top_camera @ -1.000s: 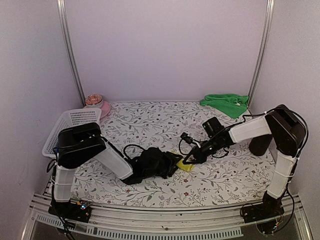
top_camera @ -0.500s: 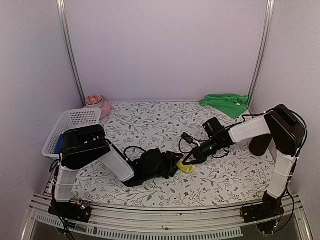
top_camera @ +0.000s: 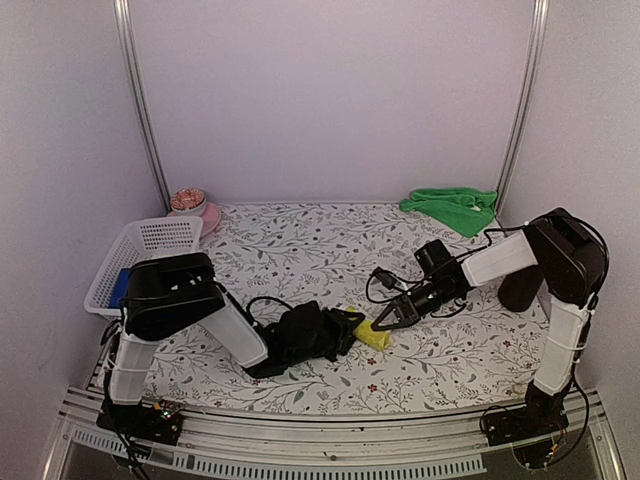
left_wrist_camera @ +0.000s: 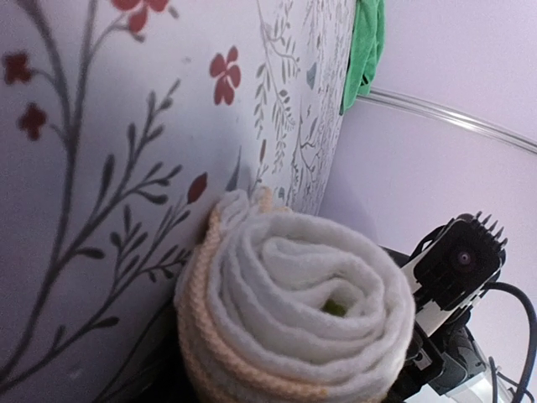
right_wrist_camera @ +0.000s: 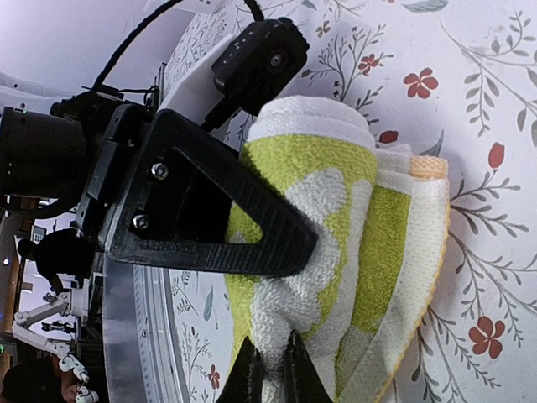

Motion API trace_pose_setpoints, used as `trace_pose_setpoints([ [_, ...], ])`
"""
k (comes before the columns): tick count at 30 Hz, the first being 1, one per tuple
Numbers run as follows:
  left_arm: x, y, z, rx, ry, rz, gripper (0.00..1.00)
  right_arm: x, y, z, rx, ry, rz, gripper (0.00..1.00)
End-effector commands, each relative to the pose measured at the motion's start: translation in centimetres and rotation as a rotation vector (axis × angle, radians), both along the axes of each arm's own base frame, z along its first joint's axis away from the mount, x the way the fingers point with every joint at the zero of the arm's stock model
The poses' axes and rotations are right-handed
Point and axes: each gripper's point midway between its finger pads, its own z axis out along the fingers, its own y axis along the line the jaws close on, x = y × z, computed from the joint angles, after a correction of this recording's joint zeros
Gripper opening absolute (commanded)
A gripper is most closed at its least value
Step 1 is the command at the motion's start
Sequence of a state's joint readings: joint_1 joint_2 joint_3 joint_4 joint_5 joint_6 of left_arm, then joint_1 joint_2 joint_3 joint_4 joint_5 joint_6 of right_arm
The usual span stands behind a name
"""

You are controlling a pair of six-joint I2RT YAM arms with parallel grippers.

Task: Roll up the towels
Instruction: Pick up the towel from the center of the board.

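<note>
Basket [top_camera: 165,236] well apart from green towel [top_camera: 452,207]

readable text: none in any view | labels, brands, numbers: I make out none | yellow-lime towel [right_wrist_camera: 294,168], centre of my right wrist frame: pale patches, no letters | tablecloth [top_camera: 300,240], middle of the top frame: printed leaves and flowers only
</note>
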State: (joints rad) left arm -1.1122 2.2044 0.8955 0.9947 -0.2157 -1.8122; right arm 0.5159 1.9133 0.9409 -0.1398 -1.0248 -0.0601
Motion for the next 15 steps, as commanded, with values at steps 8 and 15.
trace_pose_setpoints([
  [8, -0.8, 2.1, -6.2, 0.172, 0.048, 0.000, 0.25, -2.0, 0.1, -0.7, 0.058, 0.144, 0.041, 0.08],
  [15, -0.1, 2.1, -2.4, 0.192, -0.110, -0.075, 0.17, -0.6, 0.7, 3.0, 0.077, 0.019, 0.073, 0.41],
])
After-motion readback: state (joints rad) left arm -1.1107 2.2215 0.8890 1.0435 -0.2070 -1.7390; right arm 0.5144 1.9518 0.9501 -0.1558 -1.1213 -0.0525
